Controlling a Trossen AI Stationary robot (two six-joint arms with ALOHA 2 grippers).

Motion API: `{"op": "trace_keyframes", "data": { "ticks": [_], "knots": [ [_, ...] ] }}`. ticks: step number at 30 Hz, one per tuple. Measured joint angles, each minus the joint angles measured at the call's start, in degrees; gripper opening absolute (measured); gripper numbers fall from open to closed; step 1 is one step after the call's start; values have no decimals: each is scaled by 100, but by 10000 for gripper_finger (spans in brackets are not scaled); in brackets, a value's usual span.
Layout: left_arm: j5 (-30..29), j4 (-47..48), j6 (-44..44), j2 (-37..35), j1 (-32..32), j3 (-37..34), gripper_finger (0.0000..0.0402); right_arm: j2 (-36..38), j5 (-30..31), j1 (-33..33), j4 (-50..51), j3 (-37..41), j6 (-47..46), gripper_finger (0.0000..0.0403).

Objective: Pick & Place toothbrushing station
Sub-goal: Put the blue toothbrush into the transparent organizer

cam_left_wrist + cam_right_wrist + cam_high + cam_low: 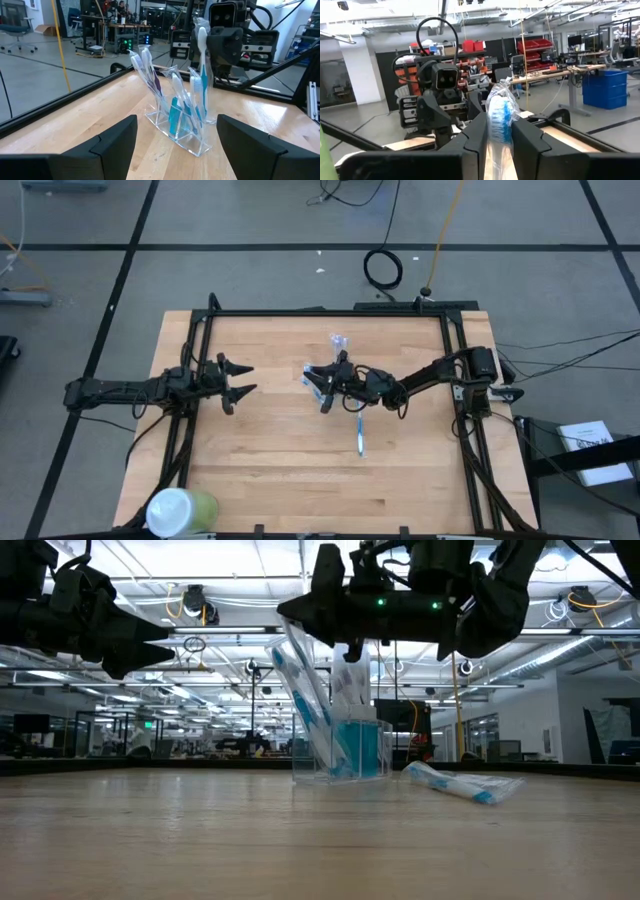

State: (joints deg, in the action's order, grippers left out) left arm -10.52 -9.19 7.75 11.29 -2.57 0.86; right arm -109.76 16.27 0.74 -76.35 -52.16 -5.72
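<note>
**Ana:** From above, at the middle of the wooden counter (270,470), the right claw (322,387) is over the clear holder (312,377). It is closed on a wrapped toothbrush (338,343), which is at its fingertips, toward 9 o'clock. One more wrapped brush (360,436) lies flat toward 6 o'clock of that claw, its long axis running 12 to 6.

**Ben:** And the left claw (235,379)?

**Ana:** It waits at 9 o'clock of the holder, fingers spread, well apart from it. A green cup (180,511) with a white lid stands at the near left corner.

**Ben:** At table height?

**Ana:** The holder (338,748) is transparent, with thin hard walls, and slim blue-and-white brushes lean inside. The right arm hangs dark just above it. The loose brush (462,783) lies beside it in crinkled film.

**Ben:** The left wrist camera?

**Ana:** Between its two open dark fingers I see the holder (179,131) straight ahead, and the brushes fan out of it. The held brush (202,70) stands almost upright behind it, under the right arm.

**Ben:** The right wrist camera?

**Ana:** The right claw (499,132) pinches the brush (501,116), with glossy wrap over blue bristles. I judge the move is straight down, because the holder's opening is below the claw, and the right arm is clearly nearer.
</note>
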Motion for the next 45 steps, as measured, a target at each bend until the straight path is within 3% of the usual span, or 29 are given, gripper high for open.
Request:
{"op": "trace_keyframes", "data": {
  "ticks": [20, 45],
  "knots": [
    [-2, 0, 0, 0, -1, 0, 283, -13, 8, 8, 875, 2, 60, 59],
    [-2, 0, 0, 2, 0, 0, 283, -13, 11, 10, 1254, 4, 195, 59]
  ]
}}
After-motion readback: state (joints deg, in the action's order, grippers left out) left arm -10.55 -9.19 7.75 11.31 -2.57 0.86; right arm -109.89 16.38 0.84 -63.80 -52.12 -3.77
